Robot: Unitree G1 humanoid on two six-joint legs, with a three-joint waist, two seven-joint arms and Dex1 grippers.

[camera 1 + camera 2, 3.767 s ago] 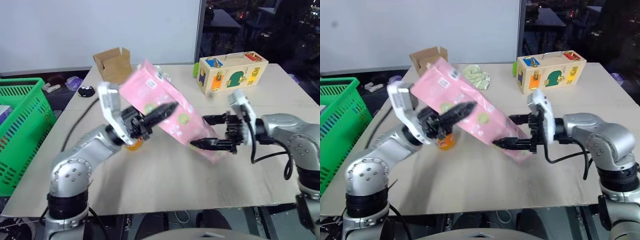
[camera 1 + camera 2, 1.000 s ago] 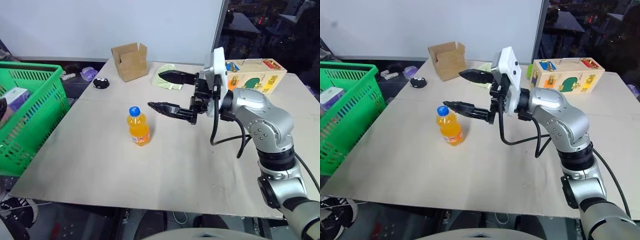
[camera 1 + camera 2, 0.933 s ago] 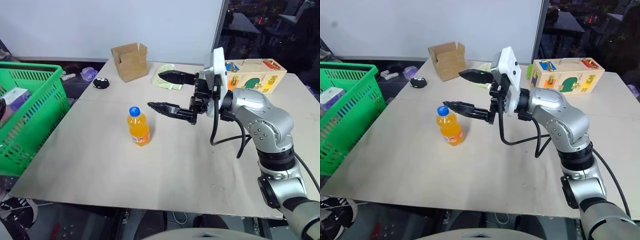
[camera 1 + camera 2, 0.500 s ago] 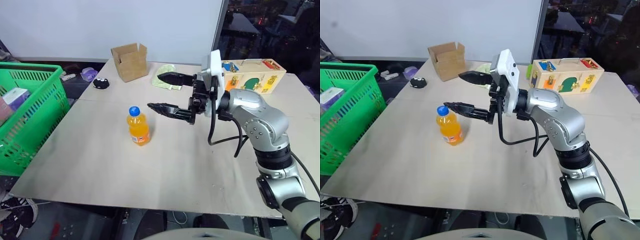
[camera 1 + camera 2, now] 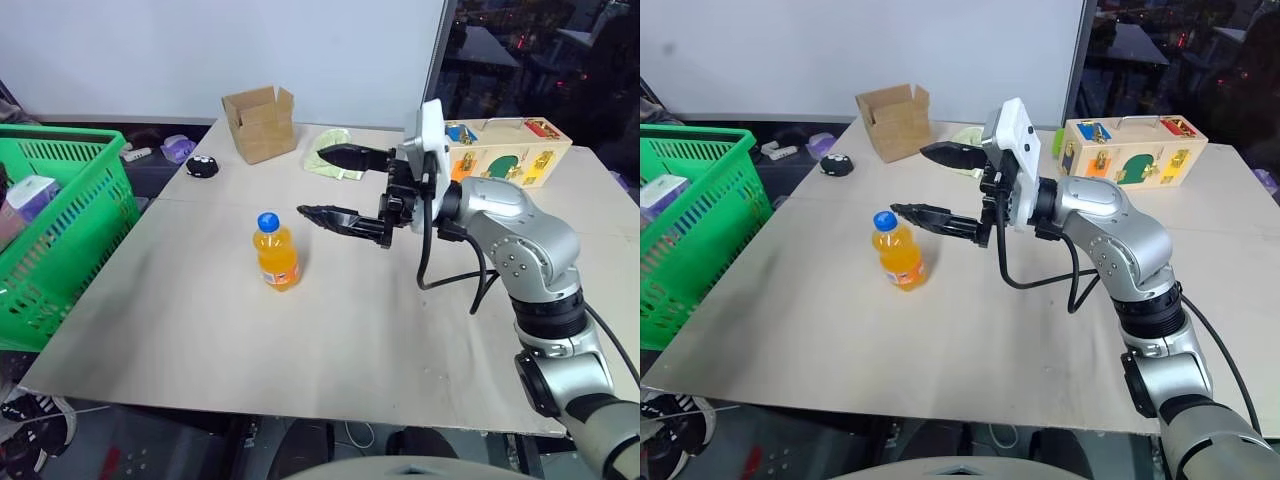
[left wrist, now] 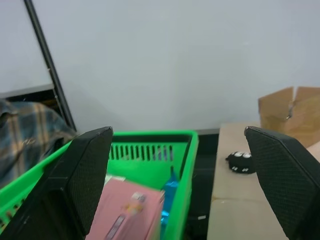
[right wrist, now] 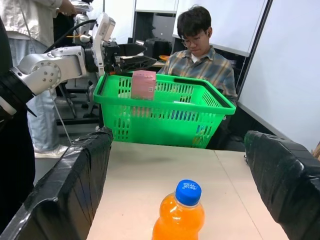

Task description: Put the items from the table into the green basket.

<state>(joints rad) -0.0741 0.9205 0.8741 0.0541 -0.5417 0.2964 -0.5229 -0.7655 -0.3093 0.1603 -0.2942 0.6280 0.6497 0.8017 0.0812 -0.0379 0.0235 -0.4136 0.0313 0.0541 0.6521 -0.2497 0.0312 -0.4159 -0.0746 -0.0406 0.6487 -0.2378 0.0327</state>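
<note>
While the smooth, pale wood-look desk is seen to be made of two joined panels, one small orange-drink bottle with a round blue cap stands upright on it, apart from everything else. Beyond the bottle, toward the wall, one open brown cardboard box, one crumpled pale green cloth, one small black rounded object and one wooden toy box with coloured latches are set along the far part of the desk. Off the desk edge on the bottle's far side from the right arm, one bright green basket of open plastic lattice with a thick rim is placed, and one long flat pink box is lying inside it. The right gripper is held above the desk just beside the bottle, its black tapered jaws spread wide and empty. The left gripper is seen over the basket, its jaws likewise parted and holding nothing. One seated person in a plaid shirt is visible behind the basket.
</note>
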